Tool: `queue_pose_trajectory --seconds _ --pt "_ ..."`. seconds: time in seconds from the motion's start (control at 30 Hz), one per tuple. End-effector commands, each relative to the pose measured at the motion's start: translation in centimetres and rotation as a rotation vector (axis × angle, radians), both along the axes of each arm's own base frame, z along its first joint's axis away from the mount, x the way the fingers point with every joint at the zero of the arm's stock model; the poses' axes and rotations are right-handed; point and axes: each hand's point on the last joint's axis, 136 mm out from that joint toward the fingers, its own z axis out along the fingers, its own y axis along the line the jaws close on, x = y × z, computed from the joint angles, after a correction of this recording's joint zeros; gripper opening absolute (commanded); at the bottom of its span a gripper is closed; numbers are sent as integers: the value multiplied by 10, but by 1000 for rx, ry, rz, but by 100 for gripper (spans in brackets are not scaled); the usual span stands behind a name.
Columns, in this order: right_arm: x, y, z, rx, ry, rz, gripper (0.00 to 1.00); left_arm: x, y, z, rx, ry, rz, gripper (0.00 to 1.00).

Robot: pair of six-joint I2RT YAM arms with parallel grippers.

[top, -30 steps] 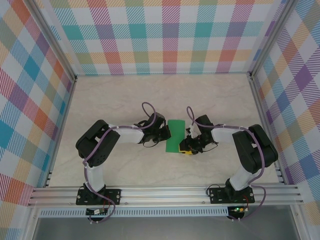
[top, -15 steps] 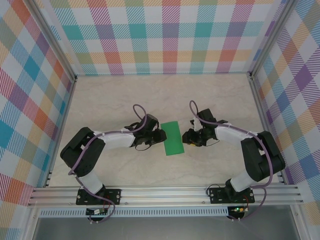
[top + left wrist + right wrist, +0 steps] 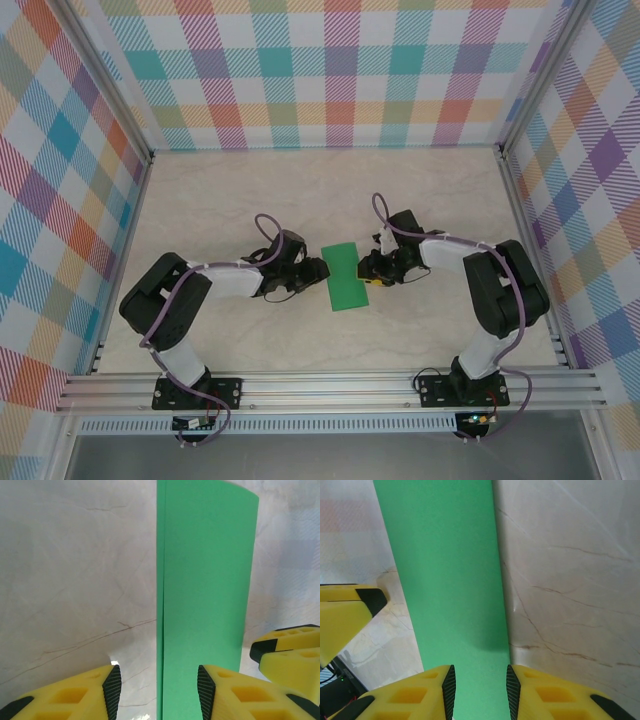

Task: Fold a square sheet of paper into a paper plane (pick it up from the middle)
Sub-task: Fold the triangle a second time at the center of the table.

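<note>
Two pairs of jaws stand parted, and neither clamps anything. On the left wrist camera the left gripper (image 3: 159, 687) holds its black pads (image 3: 112, 686) well apart. The doubled long edge of the square sheet of paper (image 3: 205, 580) runs through the gap between them toward 12 o'clock. The sheet lies flat on the table (image 3: 220, 200), folded into a narrow bright-green rectangle with two layers showing along that edge.

On the right wrist camera the right gripper (image 3: 480, 687) is also open, its gap narrower. The green strip passes under that gap and runs away toward 12 o'clock, with a soft shadow on the paper just ahead of the pads.

From above, the folded sheet sits near the middle of the table, its length running roughly from 12 to 6 o'clock and tilted slightly. The left gripper is at its 9 o'clock side and the right gripper at its 3 o'clock side, each just beside a long edge and facing the other across the paper. Both arms reach in from the near rail at 6 o'clock. Checked walls (image 3: 330, 80) close the table at 9, 12 and 3 o'clock.
</note>
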Motion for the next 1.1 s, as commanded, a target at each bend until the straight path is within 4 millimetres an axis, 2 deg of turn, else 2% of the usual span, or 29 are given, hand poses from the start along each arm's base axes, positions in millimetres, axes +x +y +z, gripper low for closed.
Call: queue_pose_trajectory --seconds 0.0,0.2,0.4,0.83,1.07 --pt "6 11 7 54 -9 24 35 4 -4 -3 -39 20 0 47" --pt "4 8 -5 30 18 25 35 5 -8 -3 -50 28 -9 46" --pt "1 4 -12 6 27 21 34 6 -15 0 -75 26 -31 42" --pt "-1 3 -16 -1 34 18 33 6 -34 3 -90 22 -70 40" --pt "-2 2 -17 -3 36 19 33 5 -37 -3 -78 43 -71 40"
